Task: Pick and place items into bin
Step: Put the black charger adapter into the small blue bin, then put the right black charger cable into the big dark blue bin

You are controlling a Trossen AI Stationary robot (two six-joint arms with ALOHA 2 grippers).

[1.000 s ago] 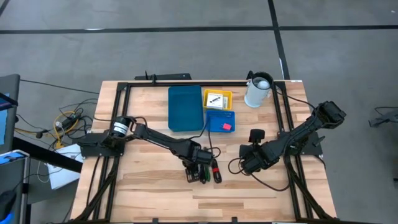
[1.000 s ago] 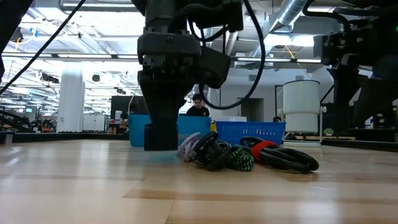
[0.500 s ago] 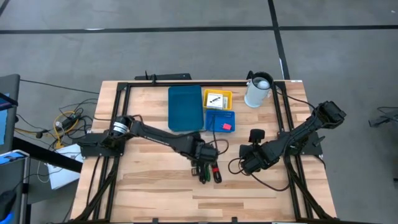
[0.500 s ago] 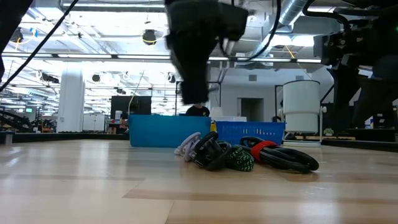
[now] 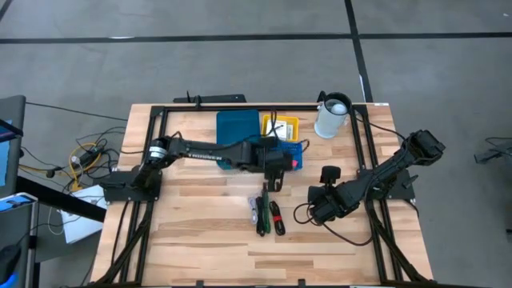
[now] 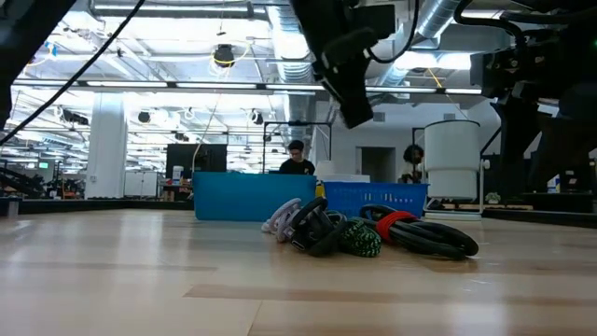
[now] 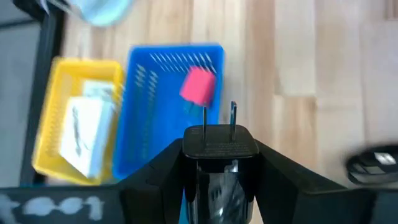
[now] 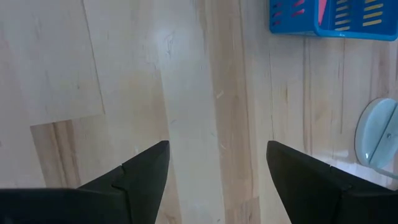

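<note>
Black two-prong plug adapter (image 7: pixel 219 148) sits clamped between the left gripper's (image 7: pixel 217 180) fingers, prongs pointing forward out of the jaws. In the high view the left gripper (image 5: pixel 274 160) hangs over the near edge of the small bright blue tray (image 5: pixel 290 149), with the yellow tray (image 5: pixel 291 122) just beyond it and the long teal-blue tray (image 5: pixel 234 128) alongside, under the arm. The left wrist view shows the blue tray (image 7: pixel 149 106) lying ahead of the prongs and slightly to one side, a red piece (image 7: pixel 198 86) already in it, and a white printed card (image 7: pixel 84 134) in the yellow tray (image 7: pixel 50 124) next door.

The move to come looks like a short advance over the blue tray's rim, then a release. The adapter's long axis runs along the gripper's reach, across the tray's short side, so it should fit; the red piece takes up the corner nearest the prongs, which leaves the slotted part of the floor as the open room.

Coiled cables (image 5: pixel 268 214) lie side by side on the wooden table (image 5: pixel 192 232), well behind the left gripper; the low view shows the same coils (image 6: pixel 368 233) resting on the boards. The right gripper (image 8: pixel 217 177) waits with its fingers spread wide and nothing between them, low over bare wood, right of the cables. A white jug (image 5: pixel 332 116) stands beside the trays, clear of the path.
</note>
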